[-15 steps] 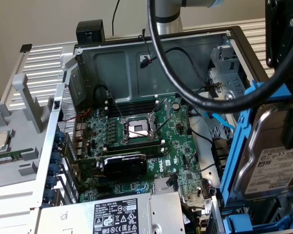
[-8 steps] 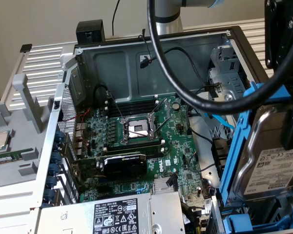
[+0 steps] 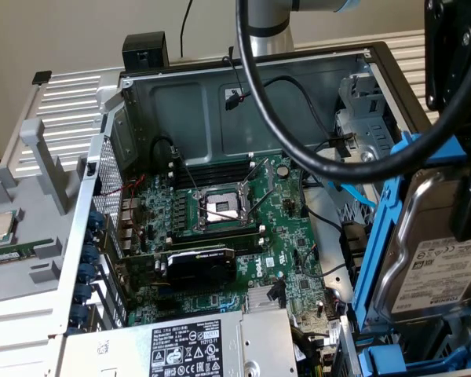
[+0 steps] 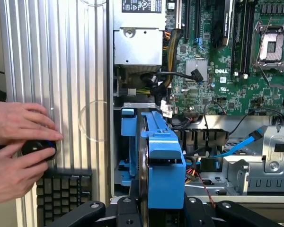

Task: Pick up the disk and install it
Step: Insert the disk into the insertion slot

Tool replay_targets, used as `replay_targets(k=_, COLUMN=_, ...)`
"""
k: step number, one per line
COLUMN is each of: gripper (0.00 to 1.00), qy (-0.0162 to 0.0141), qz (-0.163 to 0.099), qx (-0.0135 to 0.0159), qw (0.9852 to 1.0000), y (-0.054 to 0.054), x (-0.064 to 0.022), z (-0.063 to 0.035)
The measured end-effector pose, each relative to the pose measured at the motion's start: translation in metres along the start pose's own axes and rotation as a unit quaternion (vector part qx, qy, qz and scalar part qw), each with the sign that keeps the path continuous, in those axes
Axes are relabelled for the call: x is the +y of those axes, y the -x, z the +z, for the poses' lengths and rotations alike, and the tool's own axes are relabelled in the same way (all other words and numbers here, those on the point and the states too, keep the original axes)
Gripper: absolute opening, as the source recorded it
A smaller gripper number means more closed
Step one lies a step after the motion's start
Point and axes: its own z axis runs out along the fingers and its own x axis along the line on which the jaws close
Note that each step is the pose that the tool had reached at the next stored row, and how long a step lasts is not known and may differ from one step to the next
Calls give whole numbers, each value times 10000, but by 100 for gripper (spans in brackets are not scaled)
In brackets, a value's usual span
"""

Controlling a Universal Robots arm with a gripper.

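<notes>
The disk [image 3: 432,267] is a silver hard drive with a white label, clipped in a blue plastic frame [image 3: 381,236]. It hangs upright on edge at the exterior view's right, over the open computer case's drive bay area. My gripper [image 3: 465,216] comes down from above and is shut on it. In the wrist view the disk [image 4: 165,161] shows edge-on, its blue frame clamped between my gripper's [image 4: 165,213] black fingers [image 4: 128,210]. Just past it lies a blue bracket [image 4: 128,113] in the bay.
Inside the case lie the green motherboard [image 3: 286,236] with its bare CPU socket [image 3: 220,208], a grey power-supply box [image 3: 196,345], a metal drive cage [image 3: 361,118] and a blue cable [image 4: 246,142]. A thick black cable [image 3: 298,149] loops overhead. A person's hands [image 4: 14,142] rest beside a keyboard [image 4: 61,194].
</notes>
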Motion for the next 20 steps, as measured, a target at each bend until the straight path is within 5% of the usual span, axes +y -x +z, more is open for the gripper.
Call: replay_targets(k=20, gripper=37, qy=0, qz=0, qx=-1, qw=10000, y=2, x=18, z=64)
